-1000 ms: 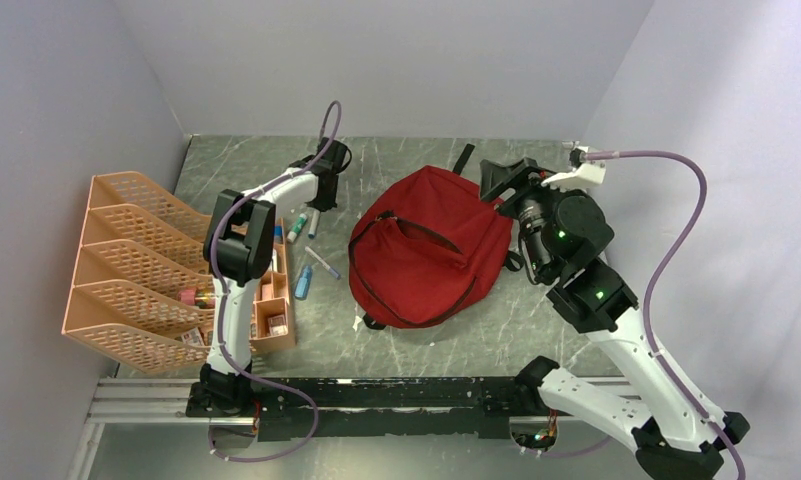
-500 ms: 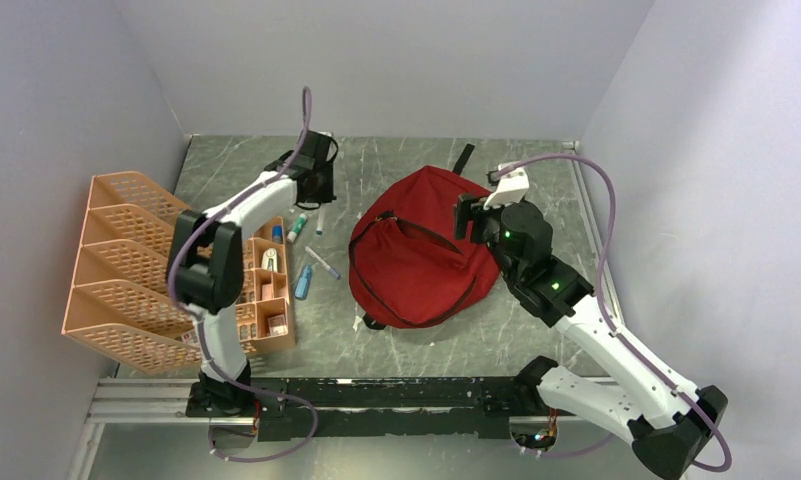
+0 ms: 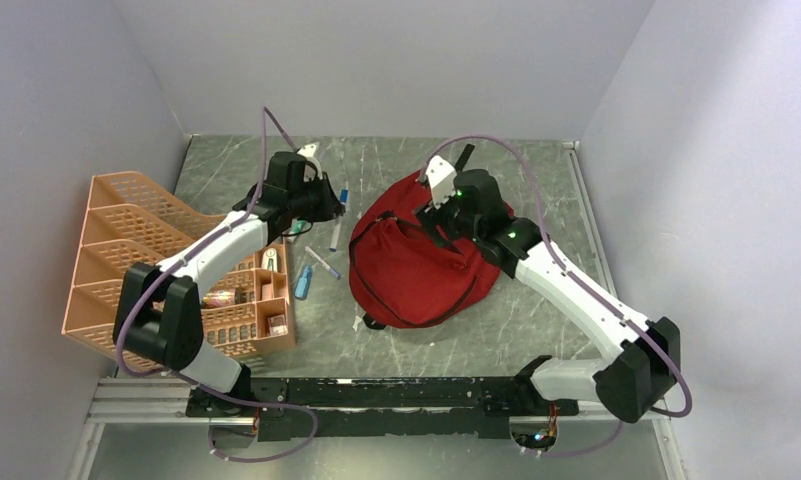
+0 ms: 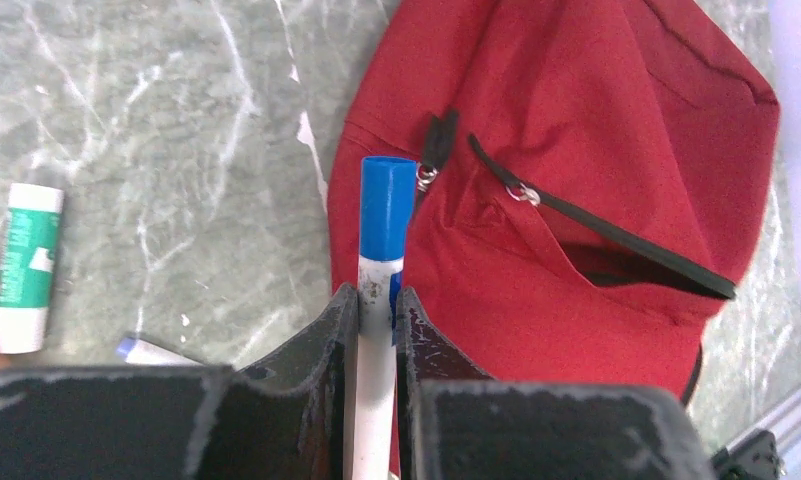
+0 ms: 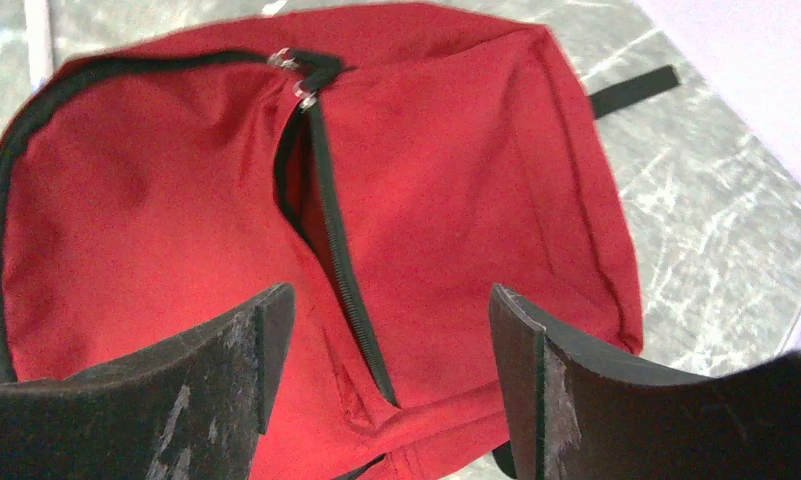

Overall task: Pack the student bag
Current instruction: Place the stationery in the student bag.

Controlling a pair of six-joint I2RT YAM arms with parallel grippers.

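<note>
The grey-green marbled table point(image 3: 536, 330) is the widest thing under me. Near its middle, a touch toward 3 o'clock, lies the student bag point(image 3: 421, 265), red and slumped flat, with a black strap point(image 3: 463, 157) poking out at its 12 o'clock end. The front pocket zip point(image 5: 336, 260) stands parted in a dark slit. At the table's 9 o'clock edge sits the orange mesh organiser point(image 3: 126, 260), its slots fanned open and small things in the tray at its 3 o'clock side. My right claw point(image 5: 386, 300) hangs over the bag's 12 o'clock half with its two black fingers spread wide and nothing between them; the open pocket shows straight through the gap. My left claw point(image 4: 376, 295) hovers off the bag's 10 o'clock side, above bare table, pinched tight on a marker point(image 4: 386, 210). Its white barrel runs between my fingers and its blue cap sticks out ahead of them, toward the zip pulls at the bag's edge. In my left wrist's view a green and white glue stick point(image 4: 21, 265) lies on the table at 9 o'clock, well apart from the bag. Between organiser and bag lie a thin pen point(image 3: 322, 262) and, just beside the tray, a small blue bottle point(image 3: 304, 282).
</note>
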